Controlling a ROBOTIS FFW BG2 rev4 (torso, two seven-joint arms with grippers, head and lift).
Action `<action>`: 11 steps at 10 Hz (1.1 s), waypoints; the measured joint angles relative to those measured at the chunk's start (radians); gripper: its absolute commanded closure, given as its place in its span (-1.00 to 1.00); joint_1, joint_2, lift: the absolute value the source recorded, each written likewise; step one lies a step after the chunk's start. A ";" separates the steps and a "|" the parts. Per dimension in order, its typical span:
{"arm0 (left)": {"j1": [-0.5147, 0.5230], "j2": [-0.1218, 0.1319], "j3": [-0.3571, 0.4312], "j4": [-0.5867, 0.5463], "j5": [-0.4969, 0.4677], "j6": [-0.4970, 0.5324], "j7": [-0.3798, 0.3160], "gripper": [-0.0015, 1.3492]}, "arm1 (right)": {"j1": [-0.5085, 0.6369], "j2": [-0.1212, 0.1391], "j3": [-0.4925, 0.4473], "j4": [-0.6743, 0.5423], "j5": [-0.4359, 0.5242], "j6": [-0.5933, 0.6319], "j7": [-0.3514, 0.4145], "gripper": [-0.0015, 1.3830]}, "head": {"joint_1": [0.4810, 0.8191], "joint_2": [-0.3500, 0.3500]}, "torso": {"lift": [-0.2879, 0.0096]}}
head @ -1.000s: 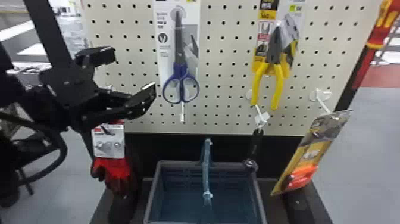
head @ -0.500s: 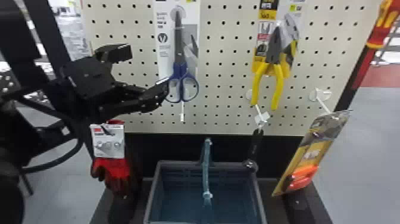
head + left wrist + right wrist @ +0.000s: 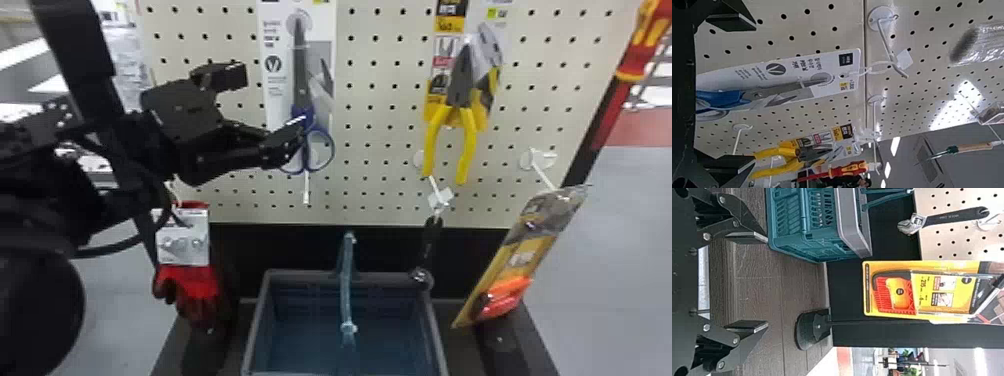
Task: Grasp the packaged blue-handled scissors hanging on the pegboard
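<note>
Head view, left tool [image 3: 272, 101] spread near packaged blue-handled scissors [image 3: 301, 82], pegboard [image 3: 387, 118] behind

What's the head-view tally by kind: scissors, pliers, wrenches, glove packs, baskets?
Scissors: 1
Pliers: 1
Wrench: 1
Glove pack: 1
Basket: 1
Total: 5

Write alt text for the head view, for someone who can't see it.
The open black left end effector is near packaged blue-handled scissors hanging on a pegboard. Yellow-handled pliers hang to their right; red gloves hang lower left, and a basket sits below.
</note>
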 measured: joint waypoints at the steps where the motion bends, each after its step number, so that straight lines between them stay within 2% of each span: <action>1: -0.012 -0.001 -0.005 0.017 -0.001 -0.005 0.000 -0.82 | -0.001 0.000 0.000 0.001 0.000 0.000 0.000 -0.28 | -0.60 0.00 | 0.26; 7: -0.090 -0.001 -0.050 0.080 -0.008 -0.014 -0.012 -0.82 | -0.006 -0.007 0.000 0.004 -0.001 0.000 0.000 -0.28 | -0.60 0.00 | 0.26; 8: -0.096 0.000 -0.055 0.084 -0.010 -0.014 -0.014 -0.73 | -0.008 -0.008 0.000 0.004 -0.001 0.000 0.000 -0.28 | -0.60 0.00 | 0.26; 9: -0.101 0.000 -0.060 0.090 -0.010 -0.014 -0.015 -0.44 | -0.009 -0.008 0.000 0.004 0.000 0.000 0.000 -0.28 | -0.60 0.00 | 0.26; 10: -0.103 0.000 -0.064 0.093 -0.009 -0.013 -0.018 -0.03 | -0.010 -0.008 0.000 0.005 0.000 0.000 -0.001 -0.28 | -0.60 0.00 | 0.26; 11: -0.105 0.000 -0.066 0.095 -0.008 -0.011 -0.020 0.10 | -0.010 -0.007 0.000 0.006 0.000 0.000 0.000 -0.28 | -0.60 0.00 | 0.26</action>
